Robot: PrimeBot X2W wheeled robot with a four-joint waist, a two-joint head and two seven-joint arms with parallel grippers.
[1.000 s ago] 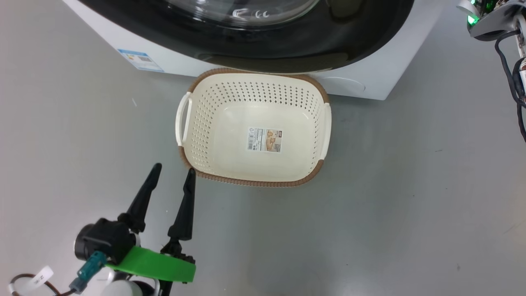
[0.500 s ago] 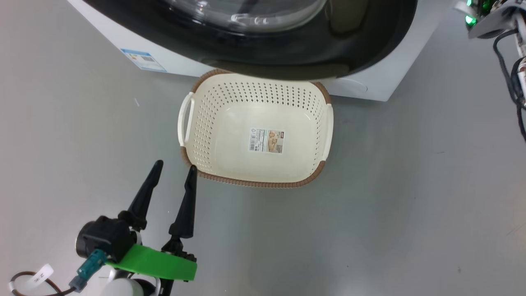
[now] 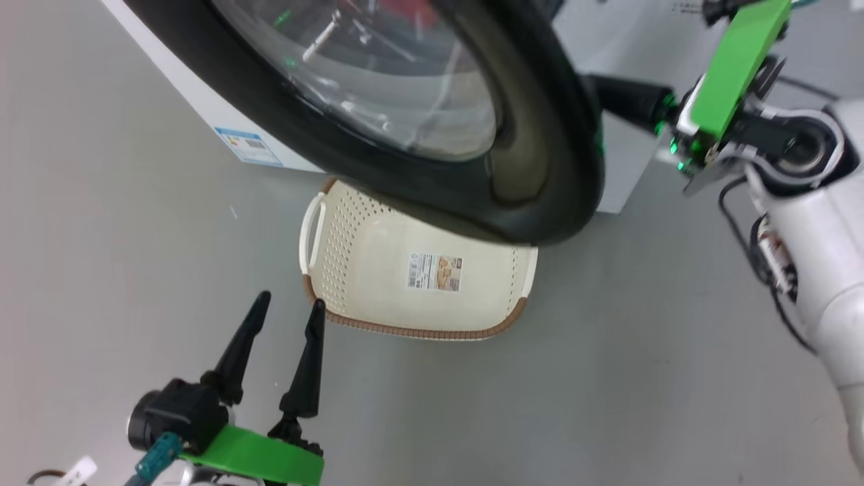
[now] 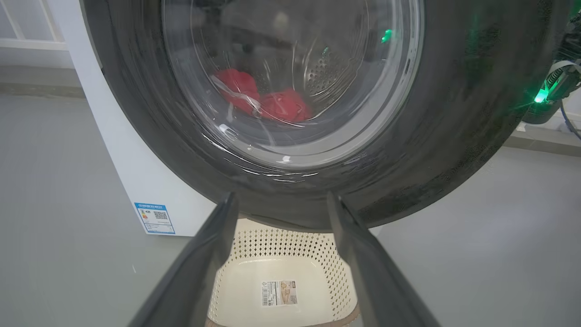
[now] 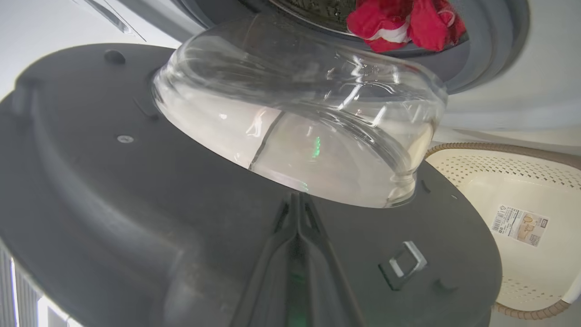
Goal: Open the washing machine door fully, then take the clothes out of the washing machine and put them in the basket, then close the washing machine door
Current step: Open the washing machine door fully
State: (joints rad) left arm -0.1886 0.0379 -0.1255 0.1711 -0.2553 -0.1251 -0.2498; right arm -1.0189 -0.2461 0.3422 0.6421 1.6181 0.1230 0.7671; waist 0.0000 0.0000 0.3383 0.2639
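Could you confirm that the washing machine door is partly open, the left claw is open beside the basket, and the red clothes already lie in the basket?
Not quite: the clothes lie inside the washing machine, as the right wrist view shows; the basket holds only its paper label. The washing machine door is indeed partly open and the left claw open beside the basket.

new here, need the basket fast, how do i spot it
Find the big white washing machine with its black-ringed door partly open. On the floor in front, partly under that door, sits the basket. It alone is cream and perforated, with a brown rim and a paper label inside.
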